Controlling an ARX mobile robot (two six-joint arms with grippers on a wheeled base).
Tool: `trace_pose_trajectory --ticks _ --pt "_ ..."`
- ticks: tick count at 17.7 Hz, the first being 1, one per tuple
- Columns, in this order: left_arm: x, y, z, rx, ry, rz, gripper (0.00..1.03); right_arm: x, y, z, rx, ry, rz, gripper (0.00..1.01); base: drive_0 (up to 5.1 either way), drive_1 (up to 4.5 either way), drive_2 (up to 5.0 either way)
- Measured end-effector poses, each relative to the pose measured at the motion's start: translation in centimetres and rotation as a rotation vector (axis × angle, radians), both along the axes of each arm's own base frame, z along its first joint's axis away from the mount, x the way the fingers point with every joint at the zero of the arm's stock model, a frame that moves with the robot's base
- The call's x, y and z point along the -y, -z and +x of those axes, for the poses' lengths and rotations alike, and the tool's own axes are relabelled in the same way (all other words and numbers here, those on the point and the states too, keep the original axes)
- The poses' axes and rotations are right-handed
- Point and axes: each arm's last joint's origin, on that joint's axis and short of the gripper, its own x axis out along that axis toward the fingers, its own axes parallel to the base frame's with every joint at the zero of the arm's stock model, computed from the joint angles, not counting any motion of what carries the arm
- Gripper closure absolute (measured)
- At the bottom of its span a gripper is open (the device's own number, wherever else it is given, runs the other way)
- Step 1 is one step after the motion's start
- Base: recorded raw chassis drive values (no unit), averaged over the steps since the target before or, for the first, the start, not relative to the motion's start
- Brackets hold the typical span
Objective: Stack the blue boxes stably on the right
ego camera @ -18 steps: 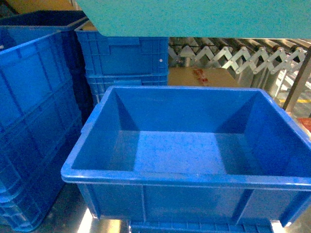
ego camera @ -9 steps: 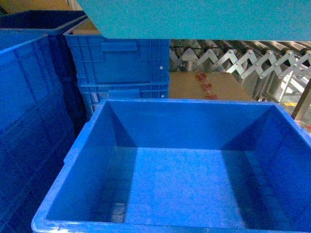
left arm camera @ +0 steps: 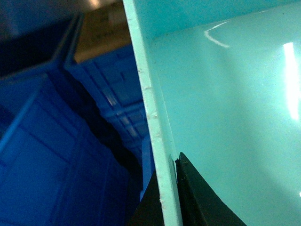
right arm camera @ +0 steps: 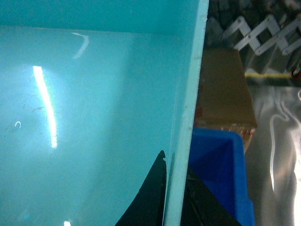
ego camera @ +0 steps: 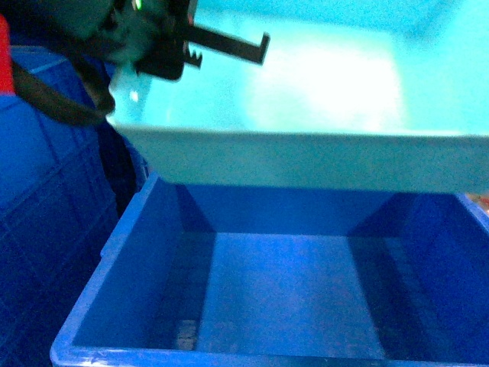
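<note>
I hold the turquoise tub (ego camera: 321, 107) between my 2 arms, up in the air above the large royal-blue crate (ego camera: 283, 290) that fills the lower half of the head view. The tub is tilted so that its glossy inside faces my head camera, and its near wall hangs over the crate's far edge without touching it.

My left gripper (left arm camera: 170, 197) sits on the tub's left rim: 1 dark finger lies inside on the smooth wall, the other outside, with the thin rim pinched between them. In the head view that same gripper shows at the upper left, reaching over the rim into the tub, a black cable looping below it.

My right gripper (right arm camera: 175, 197) clamps the opposite rim the same way, 1 finger inside (right arm camera: 150, 197) against the turquoise wall and 1 outside.

To the left stand more ribbed blue crates (left arm camera: 51, 155). Past the tub's right rim, the right wrist view shows a brown cardboard box (right arm camera: 223, 89), a folding metal conveyor (right arm camera: 256, 28) and shiny floor (right arm camera: 277, 141).
</note>
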Motion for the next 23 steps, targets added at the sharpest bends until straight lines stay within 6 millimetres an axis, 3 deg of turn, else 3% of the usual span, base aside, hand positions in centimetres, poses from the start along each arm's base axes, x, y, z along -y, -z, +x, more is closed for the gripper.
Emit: trace_pose_trajectory --ticks 3,5,8,12,23 --pt "0.4 4.1 1.7 -0.146 -0.016 0.001 1.01 0.0 3.9 1.2 -0.13 -0.007 -0.026 0.95 0.0 0.0 0.0" --pt "0.6 5.7 3.1 -0.202 -0.041 -0.03 1.01 0.1 5.9 2.6 -0.183 -0.015 -0.047 0.95 0.0 0.0 0.0" --pt "0.6 7.6 5.5 -0.251 -0.085 -0.066 1.01 0.1 7.4 5.2 -0.208 -0.03 -0.084 0.95 0.0 0.0 0.0" --pt "-0.3 10.6 4.8 -0.33 -0.134 -0.118 1.01 0.6 9.3 5.7 -0.266 -0.045 -0.09 0.95 0.0 0.0 0.0" --pt "-0.3 11.2 4.1 -0.384 -0.124 -0.124 1.01 1.2 11.1 4.1 -0.31 -0.043 -0.091 0.95 0.0 0.0 0.0"
